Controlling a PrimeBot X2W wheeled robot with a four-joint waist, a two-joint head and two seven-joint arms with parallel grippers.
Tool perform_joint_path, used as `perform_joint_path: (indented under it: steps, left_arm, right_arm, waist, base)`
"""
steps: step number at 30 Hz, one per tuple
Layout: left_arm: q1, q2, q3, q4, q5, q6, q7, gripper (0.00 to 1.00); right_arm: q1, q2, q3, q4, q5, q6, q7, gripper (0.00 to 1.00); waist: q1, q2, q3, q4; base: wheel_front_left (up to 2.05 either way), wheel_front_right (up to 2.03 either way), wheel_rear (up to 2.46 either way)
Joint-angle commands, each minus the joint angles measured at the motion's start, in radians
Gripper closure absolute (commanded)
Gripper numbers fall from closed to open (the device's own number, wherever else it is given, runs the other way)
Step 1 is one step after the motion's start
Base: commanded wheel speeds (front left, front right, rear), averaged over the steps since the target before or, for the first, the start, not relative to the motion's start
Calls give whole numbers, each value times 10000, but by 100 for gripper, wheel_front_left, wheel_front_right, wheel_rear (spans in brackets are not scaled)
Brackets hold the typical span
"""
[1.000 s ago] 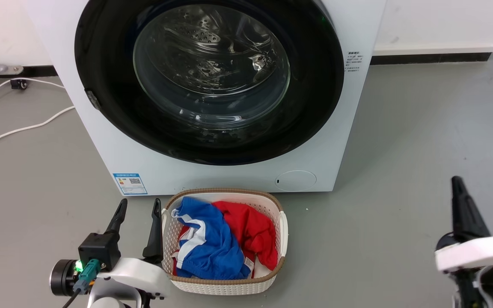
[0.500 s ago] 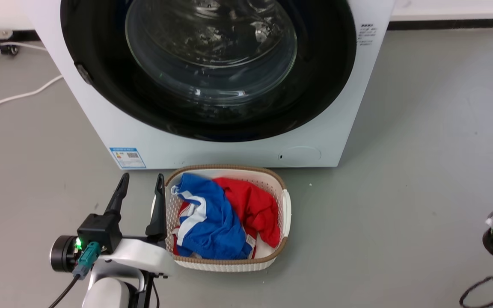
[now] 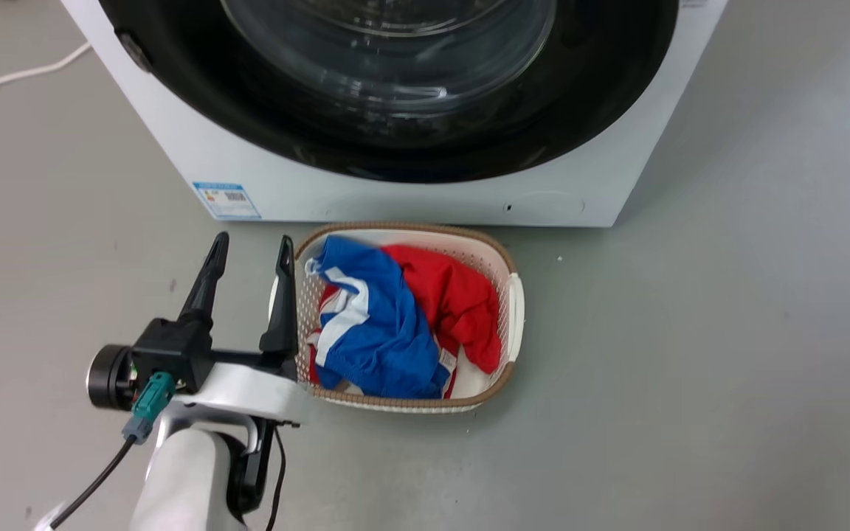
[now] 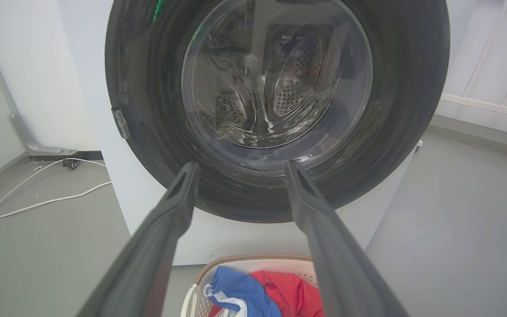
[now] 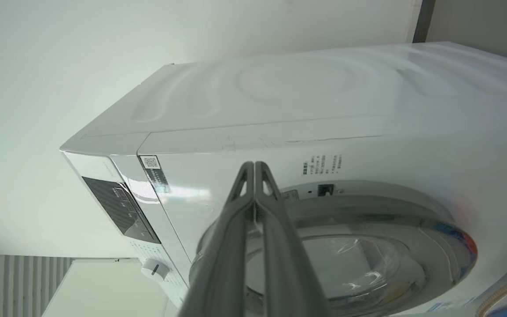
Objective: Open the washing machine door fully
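Facing the washing machine door (image 4: 275, 88), left tool (image 4: 239, 164) spread empty, right wrist view, right tool (image 5: 254, 164) pinched together

Grey floor (image 3: 690, 383) is carrying everything here, smooth and lightly speckled. White washing machine (image 3: 410, 199) is standing on it at the far side. Pale basket (image 3: 515, 295) with a brown rim is sitting just in front of the machine's base. White cable (image 3: 19, 74) is trailing across the floor off to the left.

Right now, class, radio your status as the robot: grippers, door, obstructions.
Left gripper open, empty. Right gripper shut, empty. Round glossy black washing machine door slightly open. White plastic laundry basket sits before it.
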Motion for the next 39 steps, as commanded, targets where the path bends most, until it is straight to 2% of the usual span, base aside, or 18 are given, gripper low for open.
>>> perform_joint_path:
  steps: [1,11,19,29,39]
  left_arm:
    - [-177,-25,-31,-73,51,-11,-26,0]
    - [-858,-119,-265,-499,72,-41,-26,0]
    - [-1312,-173,-486,-786,68,-4,-26,0]
    - [-1786,-193,-748,-851,88,48,-26,0]
    - [-1849,-203,-794,-804,34,81,-26,0]
  right_arm:
    - [-390,-103,172,201,-159,4,154,100]
    - [-3924,-635,1935,2252,-1530,4,1684,100]
    - [-5560,-637,2835,3255,-2505,4,2205,100]
    - [-6375,-343,3377,3392,-2972,4,2932,100]
    - [-6262,-318,3571,3411,-2995,4,4003,100]
  waist:
    - [-1,-1,305,174]
    - [-1,-1,1510,541]
    - [-1,-1,2285,811]
    - [-1,-1,2895,949]
    - [-1,-1,2900,917]
  base:
    - [0,0,0]
    - [0,0,0]
    - [0,0,0]
    - [0,0,0]
    - [0,0,0]
